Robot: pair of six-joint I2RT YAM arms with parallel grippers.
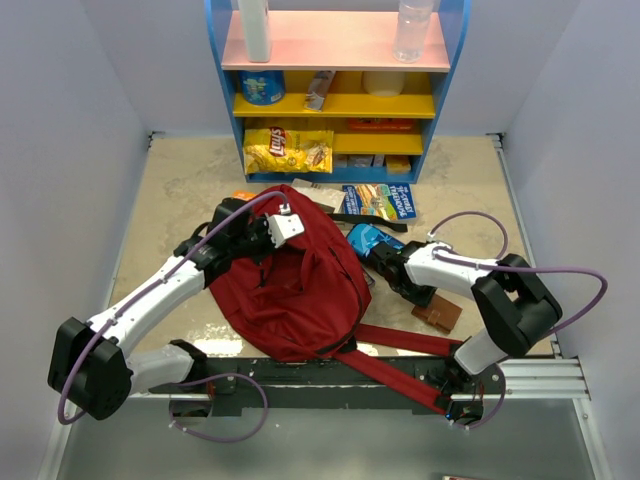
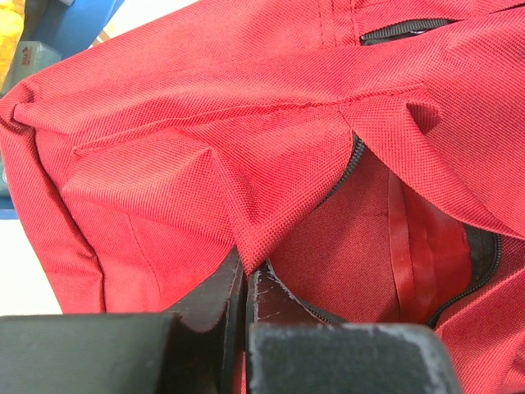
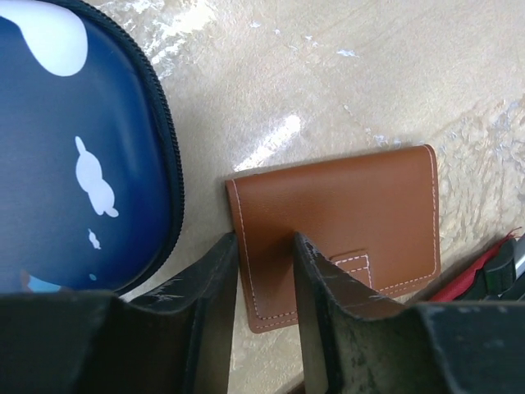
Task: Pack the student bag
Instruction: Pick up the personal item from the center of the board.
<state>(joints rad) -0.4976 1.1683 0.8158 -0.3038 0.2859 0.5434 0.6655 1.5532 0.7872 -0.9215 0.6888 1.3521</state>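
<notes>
The dark-red student bag (image 1: 295, 290) lies in the middle of the table, with its straps (image 1: 400, 345) running to the right front. My left gripper (image 1: 262, 245) is at its upper left. In the left wrist view it (image 2: 244, 271) is shut on a fold of the bag's fabric (image 2: 246, 222) beside the open zip (image 2: 353, 164). My right gripper (image 1: 398, 280) is right of the bag. In the right wrist view it (image 3: 264, 246) is open, jaws straddling the left edge of a brown wallet (image 3: 353, 205) lying flat on the table.
A blue pencil case (image 3: 74, 164) lies just left of the wallet and also shows in the top view (image 1: 368, 240). A book (image 1: 380, 200) lies behind it. A blue and yellow shelf (image 1: 340, 100) holding a chips bag (image 1: 288, 150) stands at the back.
</notes>
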